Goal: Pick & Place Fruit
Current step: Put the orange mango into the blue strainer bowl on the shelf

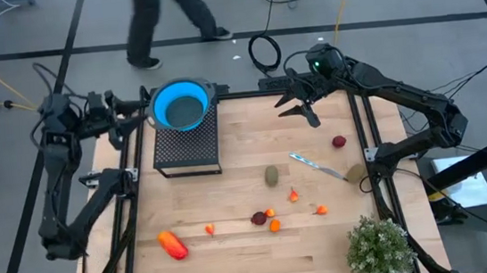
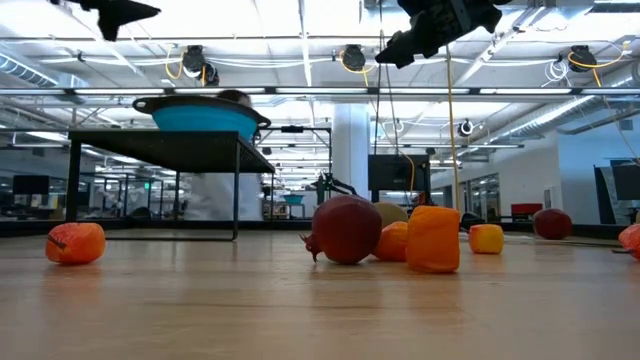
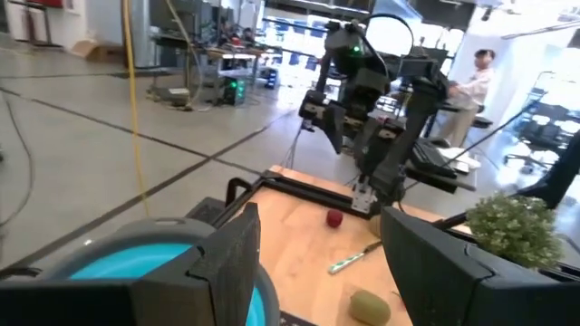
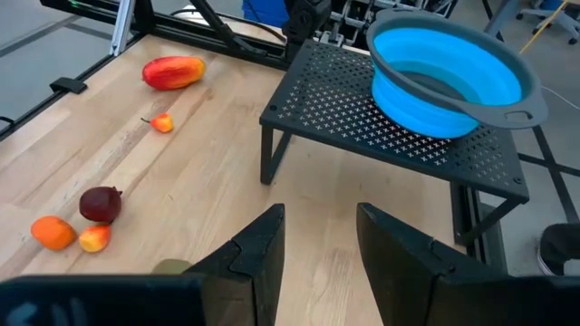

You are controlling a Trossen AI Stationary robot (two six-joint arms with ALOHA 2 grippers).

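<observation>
Task looks unstarted: blue bowl (image 1: 179, 106) on the black mesh stand (image 1: 186, 145), upper left-centre of the high view, shows no fruit inside.

All fruit lies loose on the table (image 1: 237, 254):
- long red-orange piece (image 1: 172, 245), lower left
- brownish-green oval (image 1: 271, 176), centre
- dark red fruit (image 1: 258, 218) among the tiny orange ones (image 1: 274, 226), lower centre
- another dark red piece (image 1: 339, 142), right

Left gripper (image 1: 138, 112) sits beside the bowl, fingers apart, empty. Right gripper (image 1: 299, 104), upper centre, is raised off the table, narrowly open, empty.

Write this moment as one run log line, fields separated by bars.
left end effector: open, empty | right end effector: open, empty | fruit: on table | blue bowl: on rack
</observation>
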